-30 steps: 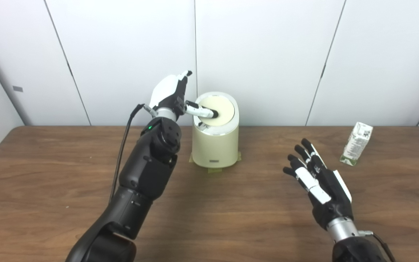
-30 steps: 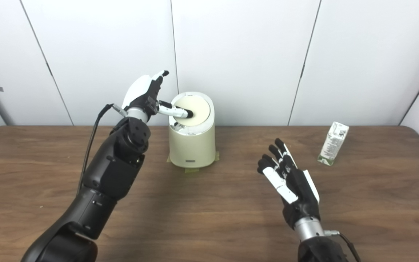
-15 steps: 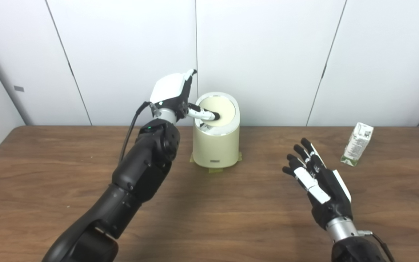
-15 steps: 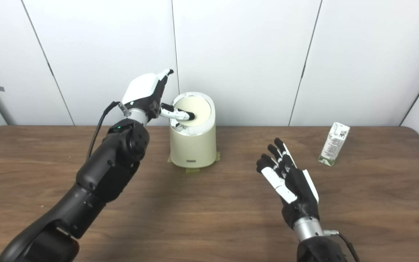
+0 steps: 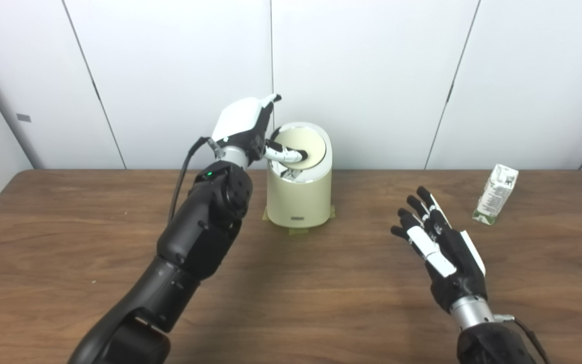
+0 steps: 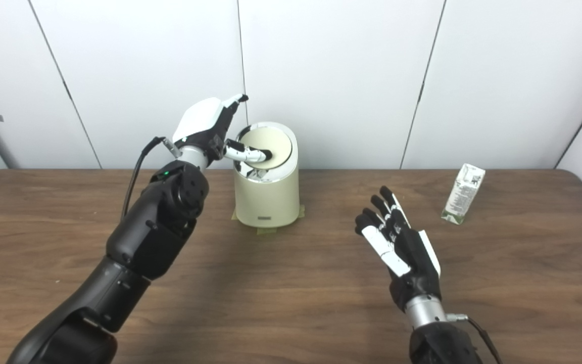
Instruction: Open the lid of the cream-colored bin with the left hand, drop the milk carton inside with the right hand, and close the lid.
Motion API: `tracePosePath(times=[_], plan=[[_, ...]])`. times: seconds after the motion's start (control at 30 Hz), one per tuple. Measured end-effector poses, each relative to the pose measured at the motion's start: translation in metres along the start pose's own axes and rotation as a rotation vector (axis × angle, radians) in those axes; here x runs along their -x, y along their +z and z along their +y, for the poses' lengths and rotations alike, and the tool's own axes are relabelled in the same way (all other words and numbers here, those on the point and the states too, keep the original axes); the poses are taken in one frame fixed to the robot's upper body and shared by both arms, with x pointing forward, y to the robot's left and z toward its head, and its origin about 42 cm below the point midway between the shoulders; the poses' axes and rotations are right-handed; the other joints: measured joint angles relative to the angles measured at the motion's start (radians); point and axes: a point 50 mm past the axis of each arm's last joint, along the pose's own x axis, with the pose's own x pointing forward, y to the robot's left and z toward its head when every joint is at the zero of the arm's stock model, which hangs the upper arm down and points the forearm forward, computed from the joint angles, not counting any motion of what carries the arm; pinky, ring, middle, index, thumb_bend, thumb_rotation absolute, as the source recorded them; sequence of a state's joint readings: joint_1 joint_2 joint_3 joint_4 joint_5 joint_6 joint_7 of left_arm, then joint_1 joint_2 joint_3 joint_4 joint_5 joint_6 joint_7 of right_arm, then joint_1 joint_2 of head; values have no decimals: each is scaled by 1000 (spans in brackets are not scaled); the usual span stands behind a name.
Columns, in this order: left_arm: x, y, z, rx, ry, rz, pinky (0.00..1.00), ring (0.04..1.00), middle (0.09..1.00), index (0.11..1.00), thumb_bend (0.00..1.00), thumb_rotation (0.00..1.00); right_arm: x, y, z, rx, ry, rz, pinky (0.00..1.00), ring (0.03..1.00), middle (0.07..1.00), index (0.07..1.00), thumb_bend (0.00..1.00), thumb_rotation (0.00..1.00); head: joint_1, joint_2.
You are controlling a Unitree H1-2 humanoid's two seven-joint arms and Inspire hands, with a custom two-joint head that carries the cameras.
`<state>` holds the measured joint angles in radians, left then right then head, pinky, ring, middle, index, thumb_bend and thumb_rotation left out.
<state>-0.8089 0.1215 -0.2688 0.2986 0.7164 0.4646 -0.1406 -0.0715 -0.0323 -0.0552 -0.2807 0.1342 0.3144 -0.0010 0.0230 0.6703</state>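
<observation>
1. Left eye view: since a second ago my left hand (image 5: 244, 129) has shifted closer over the cream-colored bin (image 5: 299, 174), and the lid (image 5: 300, 148) now tilts up, a dark gap showing at its near-left edge. The thumb lies on the lid with the other fingers stretched out in the air, so I read it as pressing on the lid.
2. The camera has also moved a little.
3. Right eye view: my right hand (image 6: 402, 248) is unchanged, fingers spread, holding nothing, right of the bin and nearer me. The milk carton (image 6: 463, 194) stands on the table (image 6: 291, 303) far right of the bin, well apart from that hand.
</observation>
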Motion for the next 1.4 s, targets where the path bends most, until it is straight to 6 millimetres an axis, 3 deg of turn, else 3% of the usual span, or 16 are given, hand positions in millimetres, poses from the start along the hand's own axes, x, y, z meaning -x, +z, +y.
tracePosePath(times=[0.13,0.2,0.23,0.33,0.47,0.53,0.67,0.87,0.97,1.07,1.27,1.4], plan=[[10,1,31,189,38,-11,639,746,775,756,478,299,0,0,-1,0,-3,0,767,902,947,952,600,485,-3,-5],[16,-1,42,315,67,-9,733,804,820,766,395,448,0,0,-1,0,-3,0,767,899,944,946,612,468,-3,-5],[21,-3,44,369,82,-5,733,803,824,784,379,539,0,0,-1,-2,-2,0,772,901,947,946,614,460,-3,-6],[40,-15,33,474,83,14,704,804,834,825,356,762,0,0,1,-9,2,-1,773,904,949,941,593,417,-6,-8],[67,-42,7,549,38,52,714,808,826,823,329,874,-1,1,0,-9,2,-5,758,888,931,919,593,383,-9,-8],[80,-55,-2,576,31,71,746,829,849,866,371,939,-1,1,-1,-9,-2,-6,751,871,917,904,634,373,-9,-8],[104,-73,-13,648,85,97,805,870,884,909,478,964,-3,1,-4,-21,-19,-9,741,839,898,882,701,306,-17,-14],[140,-88,-35,710,110,107,936,889,894,915,470,1000,-7,-2,-9,-25,-43,-4,742,825,893,883,723,248,-61,-17],[151,-95,-46,742,94,119,941,906,908,928,489,1000,-8,-6,-19,-19,-63,0,736,814,894,887,756,224,-141,-23],[155,-97,-50,768,90,121,927,913,912,934,481,1000,-6,-2,-42,37,-76,-13,681,793,872,860,809,252,-198,-21],[153,-98,-52,792,72,103,888,915,926,937,430,1000,15,41,-77,152,-207,-88,618,765,846,833,811,180,-324,-28],[152,-101,-53,797,54,86,904,922,935,946,409,1000,21,46,-100,258,-292,-54,678,766,834,835,815,172,-348,-31]])
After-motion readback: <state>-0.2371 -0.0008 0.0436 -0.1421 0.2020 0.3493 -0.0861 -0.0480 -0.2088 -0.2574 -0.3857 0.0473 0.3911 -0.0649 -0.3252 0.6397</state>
